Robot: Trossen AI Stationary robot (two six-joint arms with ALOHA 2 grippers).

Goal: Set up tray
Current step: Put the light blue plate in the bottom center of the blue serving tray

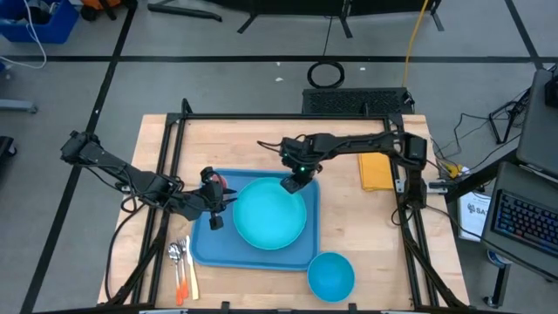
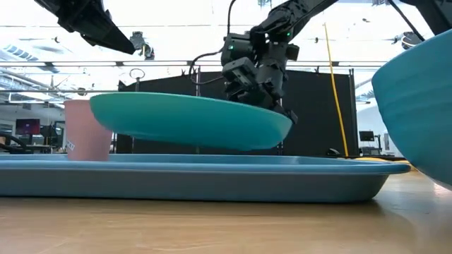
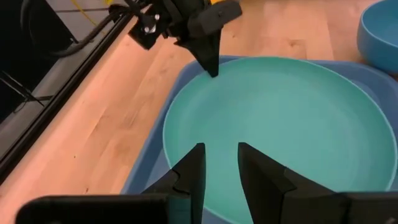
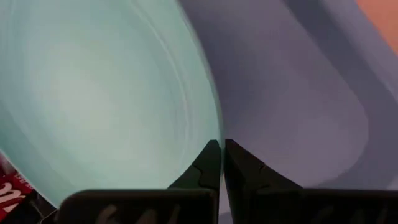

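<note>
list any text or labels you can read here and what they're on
Nothing can be read in full.
White box beside the table, high view: dark print starting "SA", the rest too small.
Red item under the plate, right wrist view: white lettering, cut off and blurred.
Pink cup on the tray, low view: small mark on its side, too small to read.
</note>
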